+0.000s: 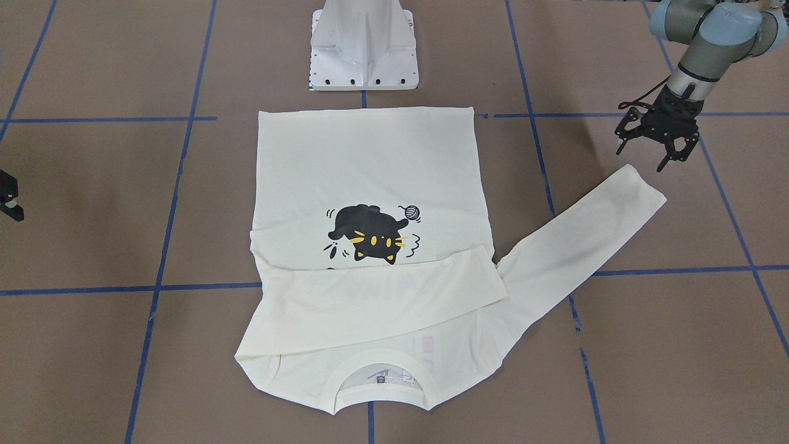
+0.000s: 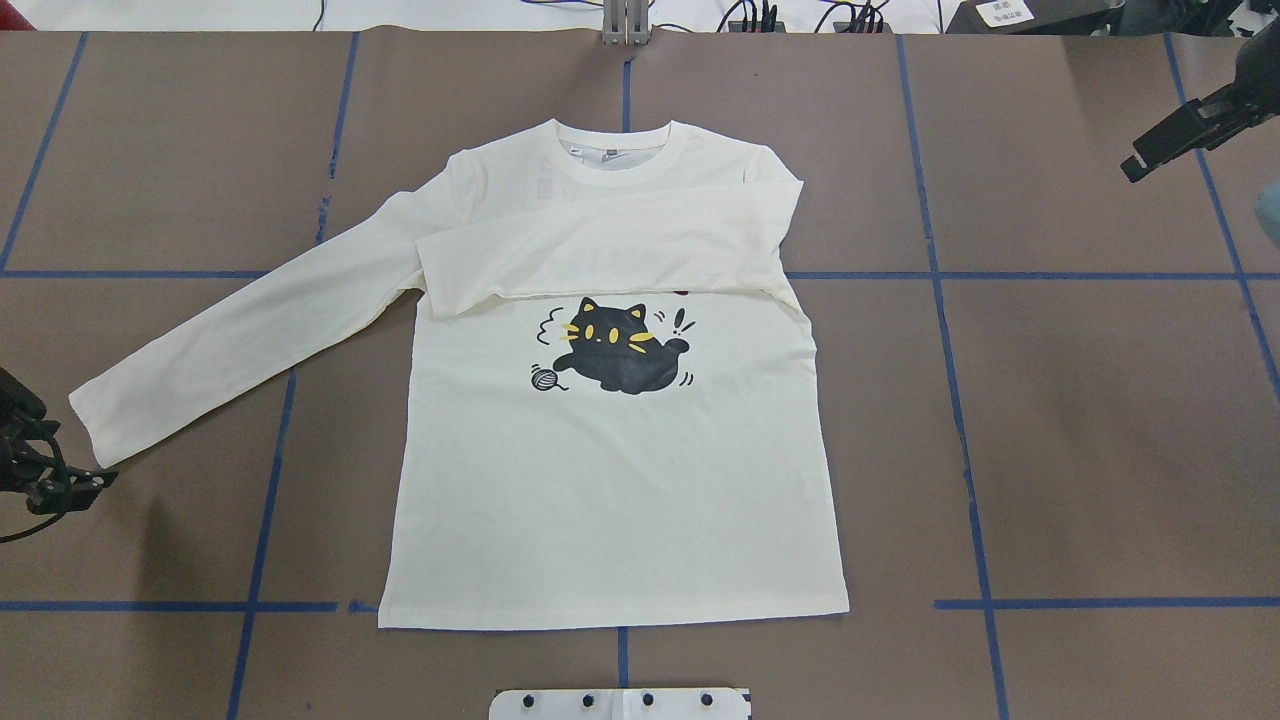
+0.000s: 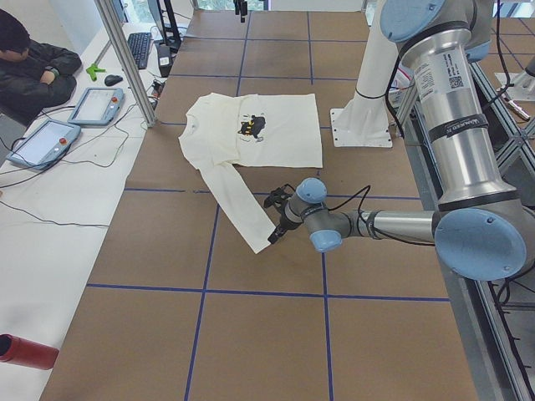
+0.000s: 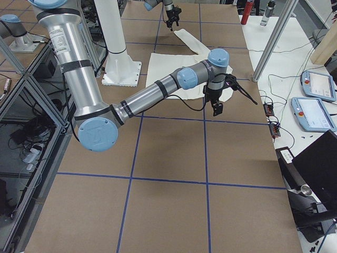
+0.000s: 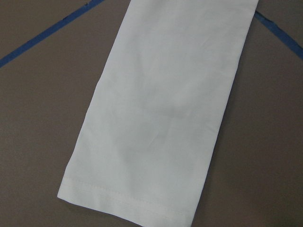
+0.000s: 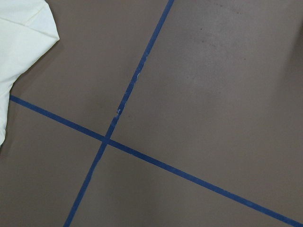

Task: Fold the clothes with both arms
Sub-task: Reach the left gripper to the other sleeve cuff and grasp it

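Observation:
The cream-white T-shirt (image 2: 610,480) lies flat with its black cat print (image 2: 615,350) facing up and its collar (image 2: 615,160) towards the far edge. One sleeve (image 2: 600,250) is folded across the chest. The other sleeve (image 2: 240,330) stretches out flat towards the robot's left. My left gripper (image 1: 641,157) hovers open just beyond that sleeve's cuff (image 5: 132,198), with nothing in it. My right gripper (image 2: 1150,155) hangs over bare table off the shirt's folded-sleeve shoulder, partly cut off by the view's edge; its fingers look spread and hold nothing.
The white pedestal base (image 1: 363,49) stands just behind the shirt's hem. Blue tape lines (image 6: 123,99) grid the brown table. A person (image 3: 25,67) sits at a side bench with tablets (image 3: 96,104) and cables.

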Motion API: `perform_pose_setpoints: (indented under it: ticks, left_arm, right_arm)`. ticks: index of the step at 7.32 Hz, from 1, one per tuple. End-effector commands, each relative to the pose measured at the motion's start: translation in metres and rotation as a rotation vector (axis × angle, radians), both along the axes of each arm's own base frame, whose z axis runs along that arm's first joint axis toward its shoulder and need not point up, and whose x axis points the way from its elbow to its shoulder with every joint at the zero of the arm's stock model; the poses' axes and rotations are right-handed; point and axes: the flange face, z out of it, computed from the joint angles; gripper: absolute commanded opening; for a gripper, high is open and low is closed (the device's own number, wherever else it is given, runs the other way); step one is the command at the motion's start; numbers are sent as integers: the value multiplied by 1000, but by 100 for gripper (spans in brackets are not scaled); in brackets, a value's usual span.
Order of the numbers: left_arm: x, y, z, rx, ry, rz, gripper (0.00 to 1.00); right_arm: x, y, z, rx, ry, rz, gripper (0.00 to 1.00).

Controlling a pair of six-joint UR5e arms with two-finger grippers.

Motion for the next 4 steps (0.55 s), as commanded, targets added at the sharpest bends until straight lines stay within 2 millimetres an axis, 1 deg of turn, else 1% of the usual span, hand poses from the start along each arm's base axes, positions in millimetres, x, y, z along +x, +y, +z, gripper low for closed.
perform_pose_setpoints:
  ticks: [1,2,3,4]
  left_arm:
    - [13,-6,9,3,-15,2,89]
    - [19,-12,10,12,-18,-4,84]
    - [19,-12,10,13,-18,-3,73]
    - [19,-12,10,14,-17,-3,56]
  right_arm:
    - [1,1,1,-2,1,1,100]
    - [0,1,2,-3,1,0,100]
    - [0,2,2,-2,1,0,100]
    - [0,2,2,-3,1,0,100]
